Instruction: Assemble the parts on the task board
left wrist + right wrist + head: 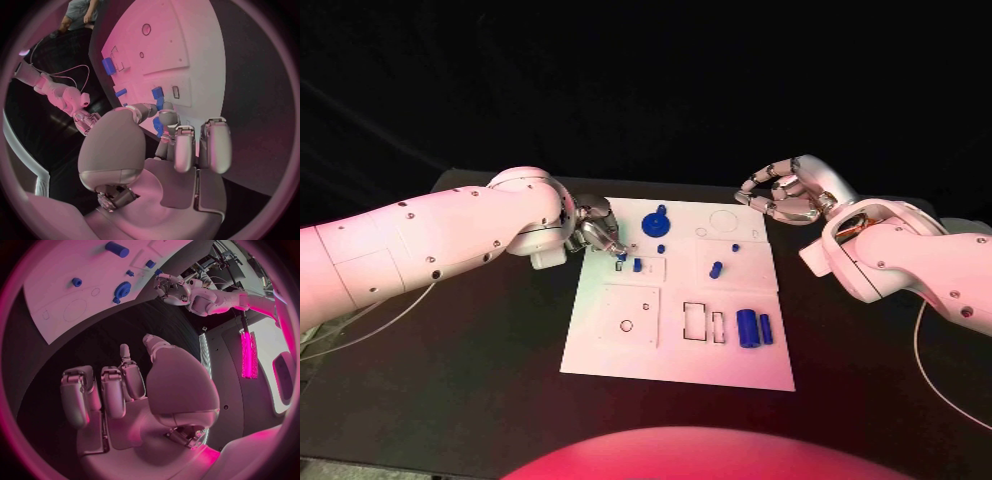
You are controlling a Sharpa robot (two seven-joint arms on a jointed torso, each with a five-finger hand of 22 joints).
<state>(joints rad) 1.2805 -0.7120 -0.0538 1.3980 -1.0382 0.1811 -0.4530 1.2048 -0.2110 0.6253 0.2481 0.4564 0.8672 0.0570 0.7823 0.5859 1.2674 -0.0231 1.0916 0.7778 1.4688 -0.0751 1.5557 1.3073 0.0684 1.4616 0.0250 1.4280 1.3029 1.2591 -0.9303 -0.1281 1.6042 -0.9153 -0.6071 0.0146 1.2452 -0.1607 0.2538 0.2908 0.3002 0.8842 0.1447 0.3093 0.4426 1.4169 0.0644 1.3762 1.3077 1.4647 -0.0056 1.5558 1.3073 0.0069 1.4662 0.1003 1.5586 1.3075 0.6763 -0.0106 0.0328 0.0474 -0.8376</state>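
My left hand (596,228) sits at the upper left edge of the task board (678,345), left of centre in the head view, its fingers (167,120) pinched on a small blue part (159,128) just over the board. My right hand (788,192) hangs over the black table (488,340) off the board's upper right corner, fingers curled in, holding nothing. Two blue cylinders (754,328) lie at the board's lower right.

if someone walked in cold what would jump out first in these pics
The white task board in the middle of the black table, dotted with small blue parts. Next, the left hand working at the board's far left edge, fingers down at a blue part there. The right hand hovers curled, holding nothing, off the far right corner.
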